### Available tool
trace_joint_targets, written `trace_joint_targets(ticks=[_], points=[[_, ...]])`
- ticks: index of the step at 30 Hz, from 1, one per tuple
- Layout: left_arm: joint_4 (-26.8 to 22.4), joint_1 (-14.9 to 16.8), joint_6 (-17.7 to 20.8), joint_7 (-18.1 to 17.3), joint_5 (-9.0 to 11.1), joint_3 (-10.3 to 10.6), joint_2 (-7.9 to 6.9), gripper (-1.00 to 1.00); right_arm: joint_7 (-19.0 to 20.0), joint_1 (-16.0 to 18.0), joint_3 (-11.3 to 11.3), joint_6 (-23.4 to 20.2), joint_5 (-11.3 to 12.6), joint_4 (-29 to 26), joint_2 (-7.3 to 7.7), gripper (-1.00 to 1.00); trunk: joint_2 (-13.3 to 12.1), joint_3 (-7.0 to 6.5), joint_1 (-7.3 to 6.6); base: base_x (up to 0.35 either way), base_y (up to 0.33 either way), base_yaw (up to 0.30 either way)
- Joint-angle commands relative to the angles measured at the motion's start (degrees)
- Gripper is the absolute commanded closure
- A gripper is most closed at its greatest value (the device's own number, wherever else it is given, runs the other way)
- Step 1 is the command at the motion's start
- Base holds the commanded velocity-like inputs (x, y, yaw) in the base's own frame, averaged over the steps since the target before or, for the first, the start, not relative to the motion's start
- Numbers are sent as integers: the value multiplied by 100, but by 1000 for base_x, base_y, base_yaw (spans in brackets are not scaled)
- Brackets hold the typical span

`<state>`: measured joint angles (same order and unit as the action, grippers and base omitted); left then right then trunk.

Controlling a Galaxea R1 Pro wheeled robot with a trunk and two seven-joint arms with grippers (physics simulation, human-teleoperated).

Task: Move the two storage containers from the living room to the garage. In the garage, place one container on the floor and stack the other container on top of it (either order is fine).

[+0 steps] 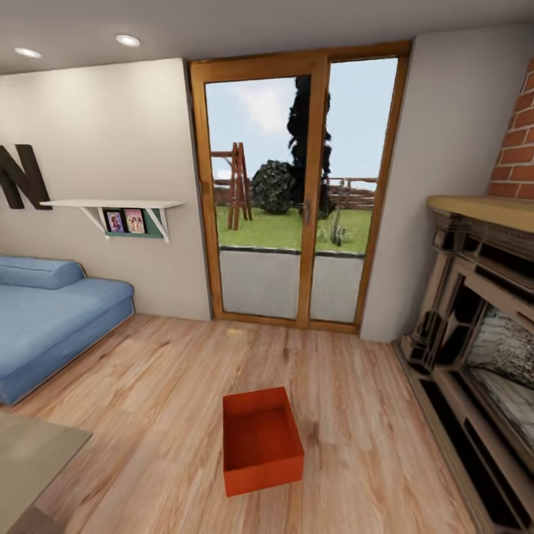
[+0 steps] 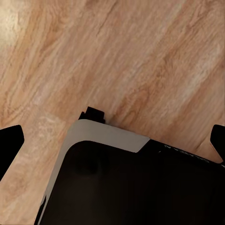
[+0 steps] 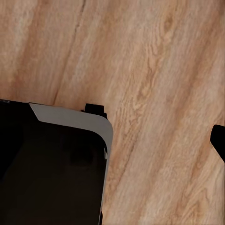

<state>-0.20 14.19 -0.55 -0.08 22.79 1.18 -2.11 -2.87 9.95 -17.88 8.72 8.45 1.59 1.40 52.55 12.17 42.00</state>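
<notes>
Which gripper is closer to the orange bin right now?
Can't tell, likely about equal. The bin sits on the floor, centred ahead. The left gripper and right gripper each point down beside the base.

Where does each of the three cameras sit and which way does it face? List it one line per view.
Head view: on the robot's head, facing forward and down across the wood-plank floor at one storage container, glass door, blue sofa and fireplace.
Left wrist view: near the left gripper, facing down at the floor; black fingertips and the robot's dark base show.
Right wrist view: near the right gripper, facing down; one fingertip and the base show.
Shared: both wrist views share floor and base.
</notes>
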Motion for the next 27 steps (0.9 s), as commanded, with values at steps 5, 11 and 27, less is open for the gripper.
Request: trace_joint_targets(ticks=[5,11,27], points=[[3,5,-6,-1,32,14,0,-100,-3,7,-49,39,60,17,0,-100,5,8,3,259,-85,269],[3,5,-6,-1,32,14,0,-100,-3,7,-49,42,60,17,0,-100,5,8,3,244,-143,269],[3,5,-6,-1,41,14,0,-100,-3,7,-49,40,60,17,0,-100,5,8,3,213,-187,269]])
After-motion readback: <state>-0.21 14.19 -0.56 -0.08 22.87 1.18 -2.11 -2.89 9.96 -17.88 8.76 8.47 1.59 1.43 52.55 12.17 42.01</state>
